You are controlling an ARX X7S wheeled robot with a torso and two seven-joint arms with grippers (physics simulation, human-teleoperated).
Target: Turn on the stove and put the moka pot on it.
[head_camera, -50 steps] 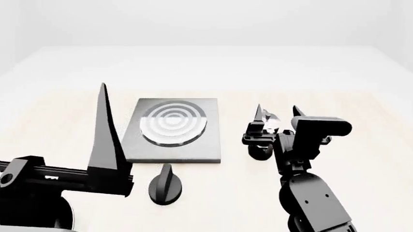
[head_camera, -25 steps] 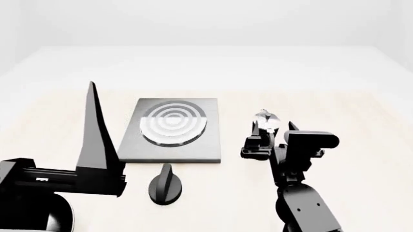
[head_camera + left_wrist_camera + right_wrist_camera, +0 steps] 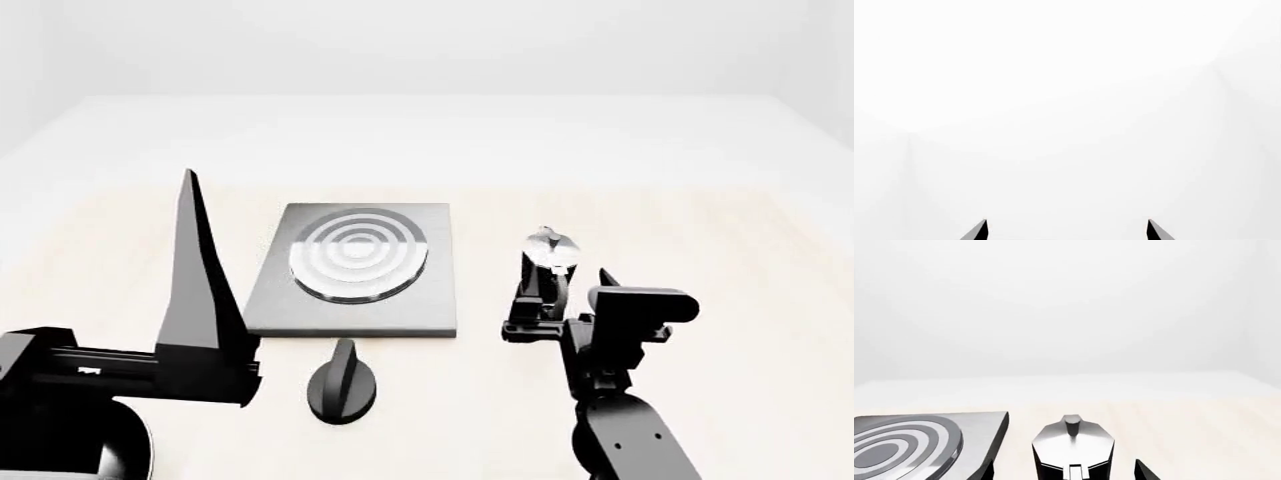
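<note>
The stove [image 3: 400, 310] is a flat dark-grey plate with ring burner [image 3: 358, 252] at mid-table; its corner shows in the right wrist view [image 3: 981, 427]. Its round black knob [image 3: 343, 385] sits in front of the plate. The moka pot [image 3: 549, 248], black with a silver lid, stands on the table right of the stove. My right gripper [image 3: 570, 282] is open just in front of the pot, fingers low on either side of it [image 3: 1073, 442], not closed on it. My left gripper [image 3: 194, 250] is open and empty, pointing upward left of the stove, and in its wrist view [image 3: 1067, 222] sees only white.
The light wooden table [image 3: 694, 230] stretches back to a white wall. Nothing else stands on it besides the stove, knob and pot.
My right gripper has sunk and drawn back toward me, so the pot's silver lid now shows above it. My left gripper shifted slightly left, then held still.
</note>
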